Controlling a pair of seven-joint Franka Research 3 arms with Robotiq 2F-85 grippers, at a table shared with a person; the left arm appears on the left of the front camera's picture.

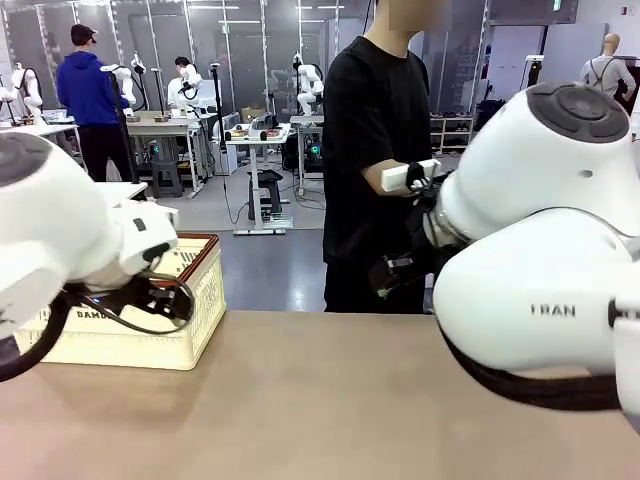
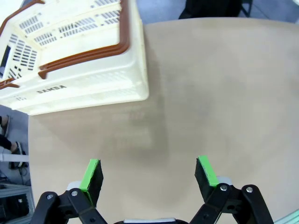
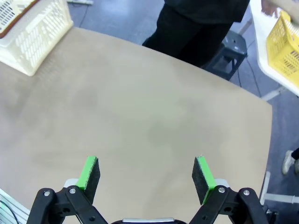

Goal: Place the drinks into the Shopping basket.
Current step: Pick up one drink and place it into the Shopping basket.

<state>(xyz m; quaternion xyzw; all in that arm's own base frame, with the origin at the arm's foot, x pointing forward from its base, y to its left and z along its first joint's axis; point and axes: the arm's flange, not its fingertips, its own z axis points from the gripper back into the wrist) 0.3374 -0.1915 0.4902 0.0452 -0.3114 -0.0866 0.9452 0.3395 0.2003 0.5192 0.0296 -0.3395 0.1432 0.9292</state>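
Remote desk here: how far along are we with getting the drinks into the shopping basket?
Done: nothing I can confirm; the large cream-white slotted plastic basket with brown rim sits by the table's edge, its inside mostly hidden. In hand: nothing; the left gripper and right gripper are both open, fingers apart above the tan tabletop. Left: the drinks, all to be picked up and placed in the basket.
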